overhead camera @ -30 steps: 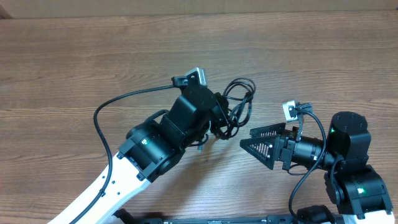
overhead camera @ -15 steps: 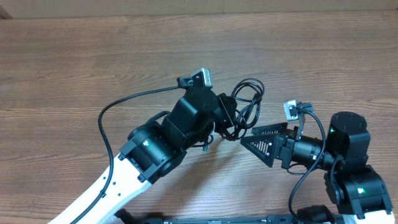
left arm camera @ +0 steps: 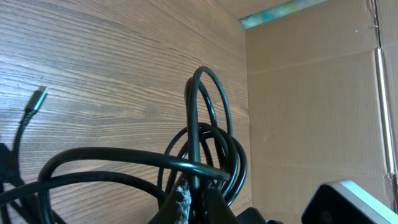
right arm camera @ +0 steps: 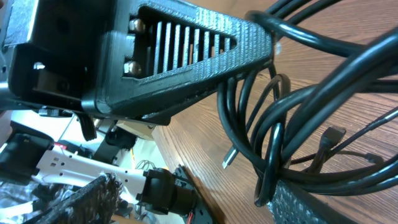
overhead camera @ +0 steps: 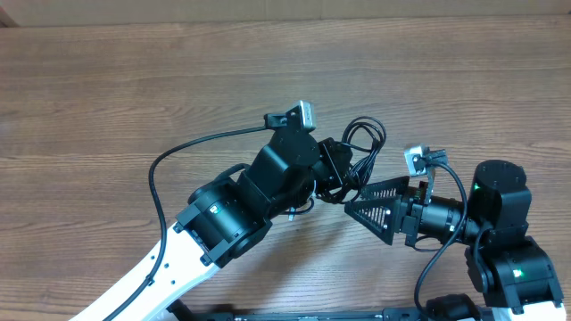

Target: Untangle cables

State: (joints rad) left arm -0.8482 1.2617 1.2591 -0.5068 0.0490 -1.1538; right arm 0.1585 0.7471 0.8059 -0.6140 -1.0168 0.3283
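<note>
Cables [overhead camera: 361, 152]: thin black strands in one tangled bundle, right of centre held above the wooden tabletop [overhead camera: 134, 89], between the two arms. One loop sticks out past the left arm's wrist toward the far edge.

Left wrist view: the loops [left arm camera: 199, 143] rise straight from the left tool [left arm camera: 193, 202] and stand clear of the wood. A loose strand ends in a silver plug tip [left arm camera: 38, 94] at left, over the wood grain.

Left tool [overhead camera: 335, 171]: jaws fully closed, pinching strands of the bundle.

Right tool [overhead camera: 354, 196]: jaws wide apart, tips at the near-right side of the bundle. Right wrist view: several strands [right arm camera: 292, 137] run through the gap between the ribbed upper finger [right arm camera: 186, 50] and the textured lower pad [right arm camera: 323, 202]. Strands lie against both, but no clamp shows. Another small plug end [right arm camera: 229, 157] hangs below the loops.

Cardboard wall [left arm camera: 311, 112] stands at the tabletop's far edge.
</note>
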